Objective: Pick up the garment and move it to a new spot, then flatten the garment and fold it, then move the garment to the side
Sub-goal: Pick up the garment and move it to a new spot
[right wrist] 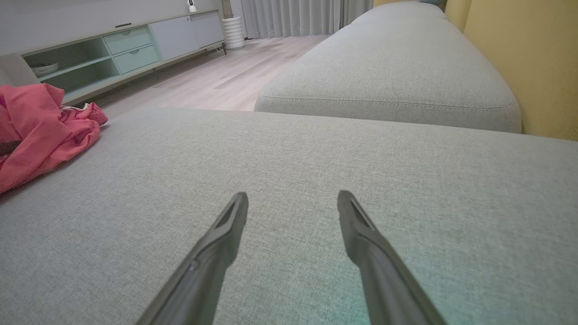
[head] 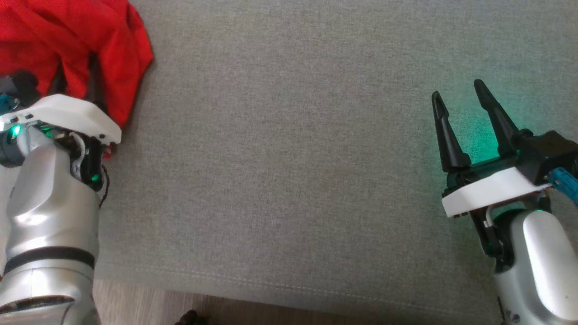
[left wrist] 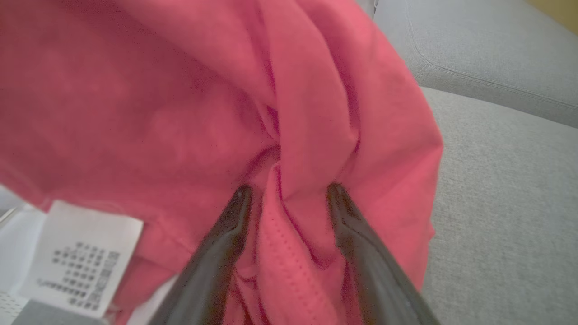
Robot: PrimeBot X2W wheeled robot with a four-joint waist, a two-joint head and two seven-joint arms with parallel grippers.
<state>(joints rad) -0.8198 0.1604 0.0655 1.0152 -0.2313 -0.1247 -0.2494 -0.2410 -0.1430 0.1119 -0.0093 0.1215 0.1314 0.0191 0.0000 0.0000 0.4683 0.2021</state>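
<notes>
The red garment (head: 67, 40) lies bunched in loose folds at the far left of the grey sofa cushion (head: 289, 158), close to that cushion's edge. The left gripper (left wrist: 289, 194) is pushed into the heap with its two dark fingers apart, and a stitched ridge of cloth stands between them; whether they are pressing on it cannot be told. In the head view its silver forearm rises from the lower left, the white wrist plate tipped toward the cloth. The right gripper (head: 458, 92) hangs over bare cushion well to the right, fingers spread wide with nothing between them, in a green glow on the fabric. A white care label (left wrist: 81, 257) sticks out from the garment's hem, its rows of small print too blurred to read. Beyond lie a second sofa section (right wrist: 388, 67), a pale wooden floor (right wrist: 216, 81), a low cabinet (right wrist: 122, 49) and a yellow wall (right wrist: 533, 58).
</notes>
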